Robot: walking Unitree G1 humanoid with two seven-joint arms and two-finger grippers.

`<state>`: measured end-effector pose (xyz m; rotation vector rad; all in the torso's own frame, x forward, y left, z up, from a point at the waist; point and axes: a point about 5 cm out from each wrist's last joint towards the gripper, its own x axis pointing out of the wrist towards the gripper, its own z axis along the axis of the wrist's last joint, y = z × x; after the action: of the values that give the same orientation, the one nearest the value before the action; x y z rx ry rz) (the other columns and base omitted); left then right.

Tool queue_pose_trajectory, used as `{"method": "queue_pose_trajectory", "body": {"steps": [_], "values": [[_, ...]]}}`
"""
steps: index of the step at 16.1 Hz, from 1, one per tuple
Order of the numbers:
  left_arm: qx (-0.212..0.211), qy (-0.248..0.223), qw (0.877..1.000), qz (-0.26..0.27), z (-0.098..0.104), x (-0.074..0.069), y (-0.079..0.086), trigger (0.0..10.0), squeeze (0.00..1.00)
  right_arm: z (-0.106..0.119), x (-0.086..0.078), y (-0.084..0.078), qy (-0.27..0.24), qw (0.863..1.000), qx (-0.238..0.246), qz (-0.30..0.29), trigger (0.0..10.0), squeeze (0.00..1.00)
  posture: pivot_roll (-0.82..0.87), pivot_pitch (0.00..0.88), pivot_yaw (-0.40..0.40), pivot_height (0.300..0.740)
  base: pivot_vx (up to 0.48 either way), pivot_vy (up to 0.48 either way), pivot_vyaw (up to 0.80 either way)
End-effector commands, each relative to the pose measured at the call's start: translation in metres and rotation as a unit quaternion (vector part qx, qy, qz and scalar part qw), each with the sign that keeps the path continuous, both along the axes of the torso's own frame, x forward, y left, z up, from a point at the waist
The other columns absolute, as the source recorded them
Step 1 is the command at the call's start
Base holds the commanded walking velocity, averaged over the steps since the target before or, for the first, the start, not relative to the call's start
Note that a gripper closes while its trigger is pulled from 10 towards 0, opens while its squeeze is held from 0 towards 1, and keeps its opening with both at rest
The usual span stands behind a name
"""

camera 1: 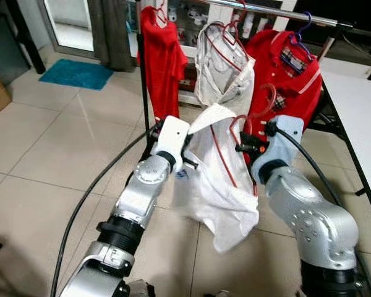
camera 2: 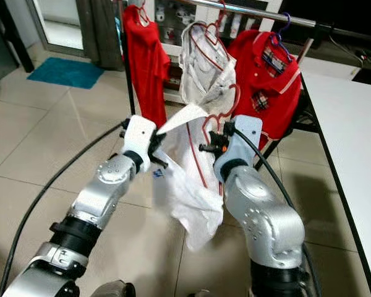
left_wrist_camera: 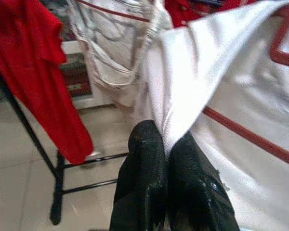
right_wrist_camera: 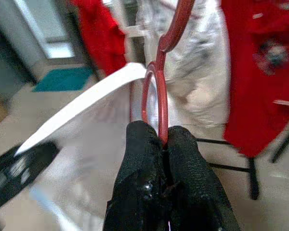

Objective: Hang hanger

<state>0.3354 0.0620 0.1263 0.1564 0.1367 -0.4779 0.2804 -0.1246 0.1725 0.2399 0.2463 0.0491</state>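
Fingers of the right gripper [right_wrist_camera: 164,139] pinch the red hanger [right_wrist_camera: 156,94] below its hook; left gripper [left_wrist_camera: 168,144] clamps the white shirt [camera 1: 219,185] fabric. Both sit below the rail [camera 1: 278,13]. Advice: raise hook above rail between hung garments, then lower. Hook tip blurred; its opening direction is unclear.

The 2 head eyes look down at the clothes rail [camera 1: 278,13] — both wrist cameras sit close, sharing the white shirt [left_wrist_camera: 231,86].
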Motion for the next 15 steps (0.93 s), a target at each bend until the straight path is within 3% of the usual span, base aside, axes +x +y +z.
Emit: {"method": "queue_pose_trajectory", "body": {"steps": [1,2,4,5,7,11,15], "values": [[-0.008,-0.006,1.0,-0.021,0.006,-0.004,-0.01,0.0,0.0,0.006,0.004,-0.013,-0.02,0.998,-0.024,-0.059,10.0,0.0,-0.01,0.063,-0.072,0.74,0.0,0.0,0.0],[-0.011,-0.008,1.0,-0.017,0.007,-0.003,-0.011,0.0,0.0,0.003,0.004,-0.009,-0.009,0.999,-0.03,-0.036,10.0,0.0,-0.01,0.063,-0.069,0.74,0.0,0.0,0.0],[-0.015,-0.016,1.0,0.013,0.01,0.002,-0.005,0.0,0.0,-0.014,-0.004,0.01,0.042,0.992,-0.07,0.098,10.0,0.0,-0.02,0.064,-0.066,0.74,0.0,0.0,0.0],[-0.011,-0.022,0.999,0.045,0.013,0.007,0.005,0.0,0.0,-0.028,-0.016,0.016,0.073,0.973,-0.126,0.178,10.0,0.0,-0.01,0.065,-0.064,0.74,0.0,0.0,0.0],[-0.006,-0.033,0.995,0.093,0.018,0.015,0.023,0.0,0.0,-0.036,-0.026,0.01,0.102,0.966,-0.127,0.2,10.0,0.0,-0.01,0.065,-0.063,0.74,0.0,0.0,0.0],[0.009,-0.03,0.99,0.138,0.017,0.022,0.043,0.0,0.0,-0.03,-0.036,0.003,0.114,0.951,-0.118,0.263,10.0,0.0,-0.02,0.061,-0.057,0.74,0.0,0.0,0.0],[0.006,-0.032,0.996,0.085,0.019,0.016,0.027,0.0,0.0,-0.027,-0.021,-0.004,0.095,0.973,-0.098,0.187,10.0,0.0,-0.01,0.058,-0.062,0.74,0.0,0.0,0.0]]}}
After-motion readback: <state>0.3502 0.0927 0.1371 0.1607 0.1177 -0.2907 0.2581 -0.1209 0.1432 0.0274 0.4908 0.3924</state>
